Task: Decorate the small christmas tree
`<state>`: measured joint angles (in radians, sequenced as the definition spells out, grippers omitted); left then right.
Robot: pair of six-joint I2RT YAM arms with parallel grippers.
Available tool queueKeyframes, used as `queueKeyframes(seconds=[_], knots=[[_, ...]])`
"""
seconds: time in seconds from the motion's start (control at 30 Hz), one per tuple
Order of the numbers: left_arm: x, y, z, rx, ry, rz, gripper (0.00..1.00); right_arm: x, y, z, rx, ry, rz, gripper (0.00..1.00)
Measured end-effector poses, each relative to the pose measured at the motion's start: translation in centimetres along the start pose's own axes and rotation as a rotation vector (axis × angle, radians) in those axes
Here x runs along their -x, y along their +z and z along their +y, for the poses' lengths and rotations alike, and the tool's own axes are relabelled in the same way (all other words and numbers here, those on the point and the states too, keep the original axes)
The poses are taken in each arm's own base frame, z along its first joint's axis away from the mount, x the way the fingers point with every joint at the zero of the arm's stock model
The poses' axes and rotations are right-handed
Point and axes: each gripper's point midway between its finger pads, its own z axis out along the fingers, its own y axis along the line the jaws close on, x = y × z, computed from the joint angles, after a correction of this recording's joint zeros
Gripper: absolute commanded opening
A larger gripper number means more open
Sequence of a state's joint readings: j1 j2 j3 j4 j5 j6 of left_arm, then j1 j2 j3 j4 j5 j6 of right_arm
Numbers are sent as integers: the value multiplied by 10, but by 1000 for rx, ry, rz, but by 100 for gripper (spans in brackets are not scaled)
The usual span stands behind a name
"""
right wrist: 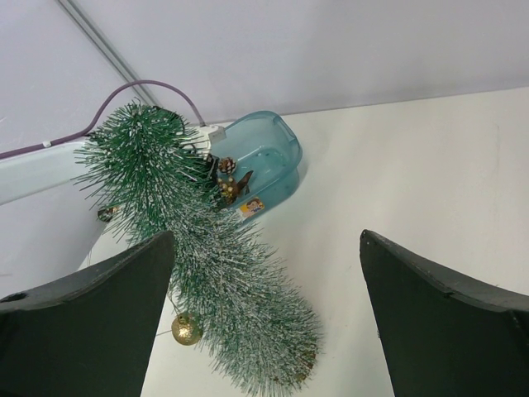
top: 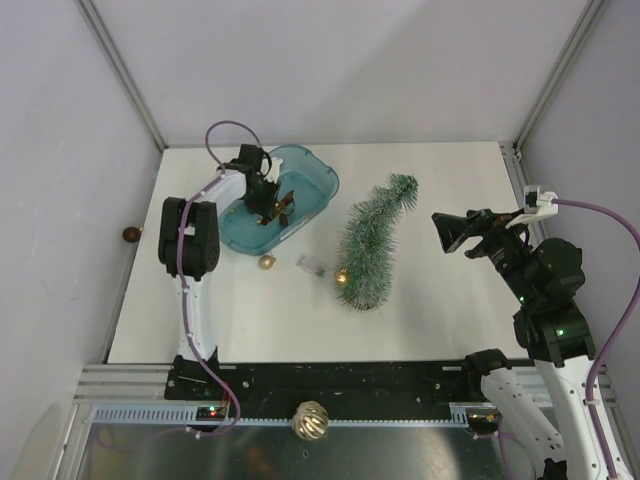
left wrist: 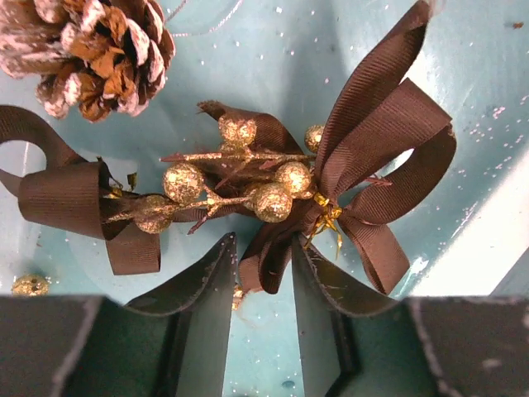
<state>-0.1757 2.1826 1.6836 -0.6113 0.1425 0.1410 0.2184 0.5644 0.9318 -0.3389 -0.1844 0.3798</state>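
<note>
The small christmas tree (top: 375, 245) lies on its side on the white table, tip towards the back; it also shows in the right wrist view (right wrist: 223, 273). A gold bauble (top: 342, 278) lies against its lower left side. My left gripper (top: 268, 205) is down inside the teal tub (top: 318, 172). Its fingers (left wrist: 207, 281) are part open around a loop of the brown ribbon ornament (left wrist: 372, 141) with gold glitter berries. My right gripper (top: 445, 233) is open and empty, held above the table to the right of the tree.
A frosted pine cone (left wrist: 91, 50) lies in the tub beside the ornament. A second gold bauble (top: 267, 262) and a small clear item (top: 311, 265) lie in front of the tub. A dark bauble (top: 131, 234) sits off the table's left edge. A gold openwork ball (top: 311, 420) rests on the front rail.
</note>
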Motion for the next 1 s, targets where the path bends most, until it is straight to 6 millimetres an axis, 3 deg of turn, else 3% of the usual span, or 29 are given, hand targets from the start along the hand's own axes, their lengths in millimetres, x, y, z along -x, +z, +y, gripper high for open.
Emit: queueKeyframes(seconds=[0.13,0.4,0.53,0.67,0.8,1.0], knots=[[8,0,-2,-16,2,-18,36,0,0,0,0,0,0,99],[7,0,-12,-75,4,-25,55,1,-1,1,1,0,-3,99],[1,-2,-17,-97,8,-16,57,1,-1,1,2,0,-4,99],[1,-3,-17,-98,10,-17,45,1,-1,1,2,0,-4,99],[1,-3,-16,-94,17,-17,7,1,-1,1,2,0,-4,98],[2,-3,-16,-95,25,-18,0,1,-1,1,2,2,-4,98]])
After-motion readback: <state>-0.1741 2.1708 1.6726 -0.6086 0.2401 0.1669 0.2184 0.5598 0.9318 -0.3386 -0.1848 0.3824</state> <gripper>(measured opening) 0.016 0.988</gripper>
